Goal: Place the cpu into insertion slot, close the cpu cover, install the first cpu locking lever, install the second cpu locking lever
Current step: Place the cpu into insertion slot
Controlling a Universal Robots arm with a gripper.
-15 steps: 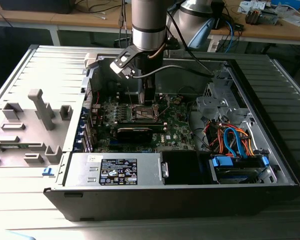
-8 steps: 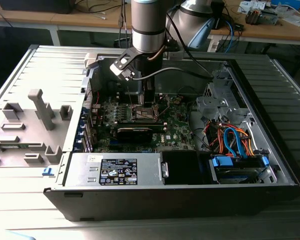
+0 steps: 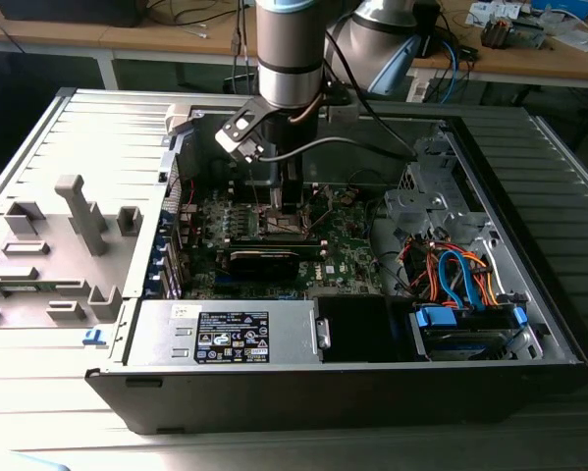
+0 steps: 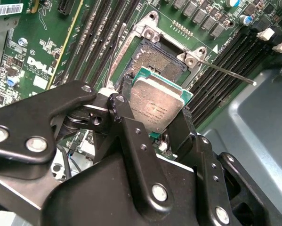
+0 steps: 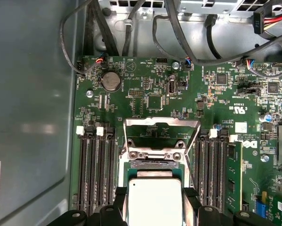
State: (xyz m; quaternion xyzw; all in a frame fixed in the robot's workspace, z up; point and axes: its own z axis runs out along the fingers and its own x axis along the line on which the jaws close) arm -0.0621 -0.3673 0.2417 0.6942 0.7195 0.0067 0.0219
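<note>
A: Here, what does the black metal gripper (image 4: 156, 113) hold?
B: Its jaws, partly open, clamp the flat square grey-silver cpu (image 5: 155, 201) by two opposite edges.
A: And beneath it?
B: The dark open insertion slot (image 4: 156, 60), midway across the green motherboard (image 5: 141, 80) between banks of black memory slots (image 5: 96, 174). Beyond stands the thin silvery cpu cover (image 5: 161, 123), raised; a thin wire lever (image 4: 228, 73) juts free beside it.
</note>
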